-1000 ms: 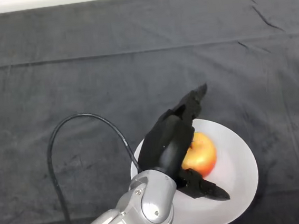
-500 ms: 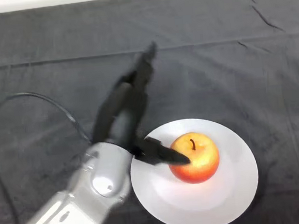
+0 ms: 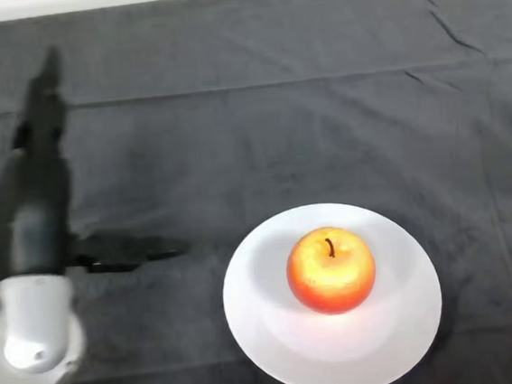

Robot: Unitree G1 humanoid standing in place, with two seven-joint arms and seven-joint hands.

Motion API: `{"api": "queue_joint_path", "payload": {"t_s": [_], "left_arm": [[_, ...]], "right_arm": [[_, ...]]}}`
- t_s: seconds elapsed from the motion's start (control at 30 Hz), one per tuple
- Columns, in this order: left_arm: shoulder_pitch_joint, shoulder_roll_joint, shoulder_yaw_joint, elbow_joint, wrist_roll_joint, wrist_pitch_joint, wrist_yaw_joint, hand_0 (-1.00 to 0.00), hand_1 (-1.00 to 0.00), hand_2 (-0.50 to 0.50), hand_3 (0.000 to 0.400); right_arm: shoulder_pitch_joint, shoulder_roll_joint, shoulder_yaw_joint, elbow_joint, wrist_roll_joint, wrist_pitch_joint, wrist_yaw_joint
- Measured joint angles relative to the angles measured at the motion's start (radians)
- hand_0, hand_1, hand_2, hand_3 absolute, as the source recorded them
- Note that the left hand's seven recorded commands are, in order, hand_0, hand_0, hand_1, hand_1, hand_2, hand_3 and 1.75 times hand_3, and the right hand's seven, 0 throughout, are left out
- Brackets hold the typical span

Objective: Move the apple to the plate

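— Dark cloth (image 3: 259, 128) covers the whole table, creased in a few long lines, with a pale strip of bare surface along the far edge. What sits on it?

— One white plate (image 3: 406, 341), round, lying flat toward the near side and a little to the right of centre. The apple (image 3: 331, 270) rests on it, slightly above the plate's middle, with plate rim showing all around it.

— Which way does the apple point?

— It stands upright. Its stem faces up toward the camera, so the axis from stem to base runs roughly vertical, straight down into the plate. The short dark stem leans a touch toward the far side. The skin is red at the edges and lower half, yellow around the stem hollow.

— And the hand?

— The left hand (image 3: 35, 209) is at the far left of the view, well apart from the plate and the apple. Its fingers (image 3: 43, 94) stretch straight out toward the far edge of the table, and the thumb (image 3: 126, 252) juts out sideways to the right, toward the plate, so the spread between them is wide.

— Holding anything?

— Nothing. The hand is fully spread, with only cloth showing between the thumb and the fingers. It hangs above the cloth. The silver-grey wrist (image 3: 29, 327) shows below it in the lower left corner.
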Motion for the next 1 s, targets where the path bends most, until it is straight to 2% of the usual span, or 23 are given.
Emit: {"api": "queue_joint_path", "payload": {"t_s": [0.27, 0.53, 0.87, 1.0], "left_arm": [[0.108, 0.002, 0.21, 0.012, -0.003, -0.144, 0.047, 0.0, 0.0, 0.0, 0.0], [0.179, 0.0, 0.372, 0.13, -0.034, -0.275, 0.076, 0.0, 0.0, 0.0, 0.0], [0.219, -0.013, 0.544, 0.241, -0.105, -0.389, 0.084, 0.0, 0.0, 0.0, 0.0], [0.226, -0.032, 0.598, 0.297, -0.135, -0.408, 0.083, 0.0, 0.0, 0.0, 0.0]], "right_arm": [[0.0, 0.0, 0.0001, 0.0, 0.0001, 0.0, 0.0001], [0.0, 0.0, 0.0001, 0.0, 0.0001, 0.0, 0.0001], [0.0, 0.0, 0.0001, 0.0, 0.0001, 0.0, -0.0001], [0.0, 0.0, 0.0002, 0.0, 0.0001, 0.0, 0.0]]}}
